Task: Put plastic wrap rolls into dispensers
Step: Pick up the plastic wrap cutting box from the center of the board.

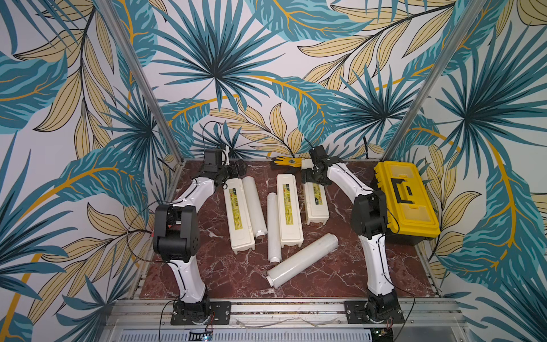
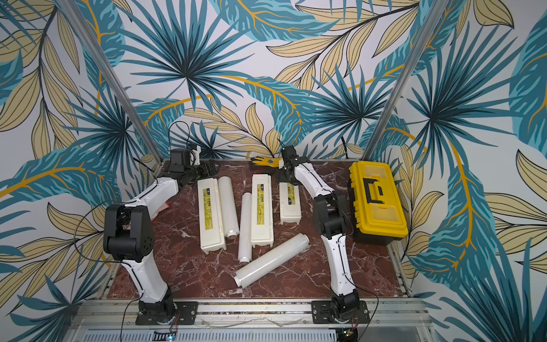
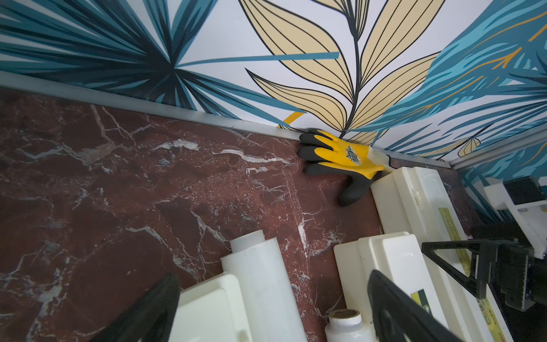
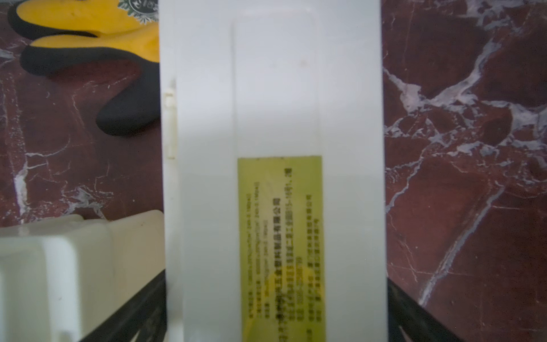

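Loose roll [image 1: 302, 260] lies diagonal, nearest the table's [image 1: 236, 281] front edge. Two more rolls [image 1: 273, 225] lie mid-table between shut dispensers [image 1: 288, 213]; none is loaded yet.

Right gripper [image 1: 314, 177]: jaws spread wide astride the right dispenser [image 4: 207, 148] by the back edge, beside the glove [image 4: 88, 23]. You can't confirm contact.

Left gripper [image 3: 272, 311]: spread wide, empty, near the back-left corner.

Likely step: opening a lid. Next you need purchase on the lid's edge, not the whole box.
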`<state>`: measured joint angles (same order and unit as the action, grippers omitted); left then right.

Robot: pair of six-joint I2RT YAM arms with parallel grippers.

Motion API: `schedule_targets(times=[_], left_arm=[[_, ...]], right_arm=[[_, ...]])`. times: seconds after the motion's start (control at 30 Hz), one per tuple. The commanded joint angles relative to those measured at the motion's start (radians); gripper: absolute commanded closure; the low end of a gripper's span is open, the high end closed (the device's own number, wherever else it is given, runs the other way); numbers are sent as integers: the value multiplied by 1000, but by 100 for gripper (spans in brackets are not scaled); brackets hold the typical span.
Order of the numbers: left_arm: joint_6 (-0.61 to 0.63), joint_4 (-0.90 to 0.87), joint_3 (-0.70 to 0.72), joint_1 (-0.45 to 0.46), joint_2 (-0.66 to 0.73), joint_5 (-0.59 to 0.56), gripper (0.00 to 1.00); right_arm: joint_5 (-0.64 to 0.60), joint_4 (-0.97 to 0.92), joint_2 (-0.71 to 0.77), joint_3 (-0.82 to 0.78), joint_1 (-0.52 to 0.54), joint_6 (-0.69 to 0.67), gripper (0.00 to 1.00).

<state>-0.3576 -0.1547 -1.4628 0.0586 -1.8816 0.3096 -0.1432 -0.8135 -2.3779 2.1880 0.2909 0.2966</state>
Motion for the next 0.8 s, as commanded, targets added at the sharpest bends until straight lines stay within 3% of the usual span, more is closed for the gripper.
schedule_targets(times=[0.0,0.27,0.4,0.57,0.77], left_arm=[[-7,-13,-50,10,-21,-18,0],[11,-90,-162,29,-70,32,0],[19,-114,-203,42,-86,47,0],[23,-114,-210,54,-90,48,0],[26,-165,-228,62,-87,50,0]], right_arm=[[-64,-60,-34,40,8,14,1],[-12,-85,3,38,8,-33,9],[-22,-131,-34,71,8,-33,1],[-34,-145,-63,81,8,-10,1],[-13,-126,-44,72,7,-28,11]])
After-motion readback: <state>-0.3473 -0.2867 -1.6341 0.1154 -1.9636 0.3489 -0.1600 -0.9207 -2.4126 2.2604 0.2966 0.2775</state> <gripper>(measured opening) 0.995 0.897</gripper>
